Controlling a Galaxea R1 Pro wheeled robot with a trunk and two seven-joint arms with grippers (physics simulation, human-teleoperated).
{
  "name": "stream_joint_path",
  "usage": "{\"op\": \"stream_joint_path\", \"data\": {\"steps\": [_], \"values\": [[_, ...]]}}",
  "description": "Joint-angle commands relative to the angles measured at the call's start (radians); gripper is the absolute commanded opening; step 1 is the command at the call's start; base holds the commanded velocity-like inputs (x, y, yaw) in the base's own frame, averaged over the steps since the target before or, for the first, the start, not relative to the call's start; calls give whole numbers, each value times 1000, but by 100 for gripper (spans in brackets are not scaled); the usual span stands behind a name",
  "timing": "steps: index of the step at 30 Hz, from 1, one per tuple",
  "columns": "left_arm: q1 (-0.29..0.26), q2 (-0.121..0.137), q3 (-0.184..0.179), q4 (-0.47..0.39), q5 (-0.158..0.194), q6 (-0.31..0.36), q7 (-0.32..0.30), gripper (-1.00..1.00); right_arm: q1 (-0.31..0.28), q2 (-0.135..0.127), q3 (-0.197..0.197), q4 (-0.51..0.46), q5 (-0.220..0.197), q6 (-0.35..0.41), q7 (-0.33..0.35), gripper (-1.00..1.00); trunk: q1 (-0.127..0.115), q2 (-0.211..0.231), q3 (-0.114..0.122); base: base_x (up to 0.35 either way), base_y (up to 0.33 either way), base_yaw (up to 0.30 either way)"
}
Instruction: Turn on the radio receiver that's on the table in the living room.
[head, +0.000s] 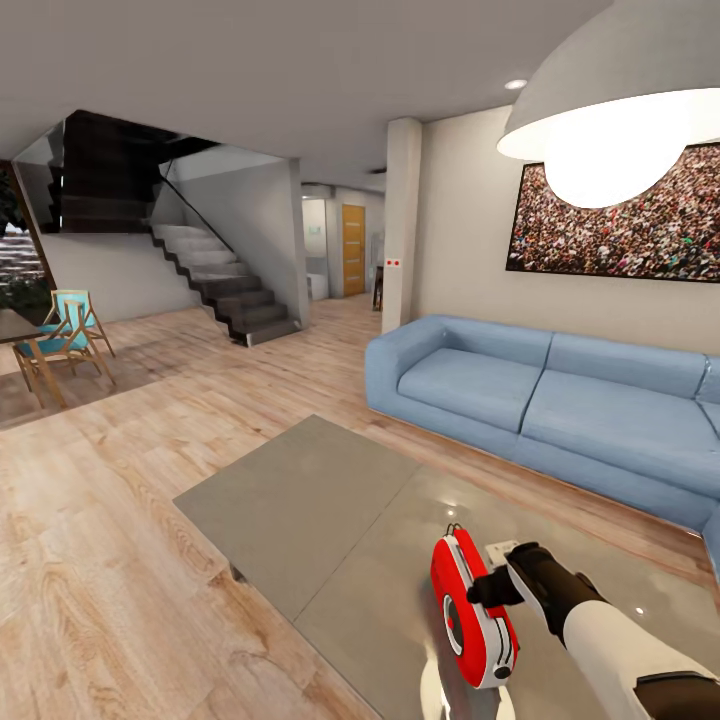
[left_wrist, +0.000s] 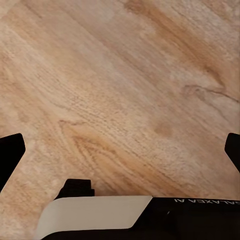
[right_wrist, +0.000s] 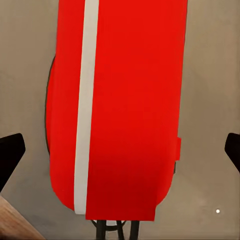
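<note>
The red radio receiver (head: 468, 610) with its white-grey trim and round dial stands upright near the front of the grey glossy table (head: 300, 500). Its thin handle points toward the sofa. My right gripper (head: 490, 588) is right against the radio's rear side, reaching in from the right. In the right wrist view the radio (right_wrist: 130, 100) looms very close between the two spread fingertips (right_wrist: 10, 152) of my right gripper (right_wrist: 120, 150), which is open. My left gripper (left_wrist: 120, 150) is open too, over bare wood plank floor (left_wrist: 125, 90).
A long blue sofa (head: 560, 400) runs along the table's far right side, under a crowd-photo picture (head: 620, 215) and a white dome lamp (head: 620, 110). Stairs (head: 225, 280) and wooden chairs (head: 65, 340) stand far left. A small white object (head: 500, 548) lies behind the radio.
</note>
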Motion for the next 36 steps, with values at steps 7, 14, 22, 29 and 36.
{"op": "stream_joint_path", "data": {"steps": [7, 14, 22, 29, 36], "values": [[0, -1, 0, 0, 0, -1, 0, 100, 0, 0, 0, 3, 1, 0, -1, 100, 11, -21, -9, 0, 0, 0], [0, -1, 1, 0, 0, -1, 1, 100, 0, 0, -1, 3, 2, 0, -1, 100, 11, -21, -9, 0, 0, 0], [0, -1, 1, 0, 0, -1, 2, 100, 0, 0, -1, 3, 1, -25, -1, 100, 15, -28, -13, 0, 0, 0], [0, -2, 1, 0, 0, -1, 2, 100, 0, 0, -1, 3, 1, -34, -1, 100, 27, -49, -22, 0, 0, 0], [0, -3, 1, 0, 0, -1, 2, 100, 0, 0, -1, 3, 0, -35, -1, 100, 27, -49, -22, 0, 0, 0]]}}
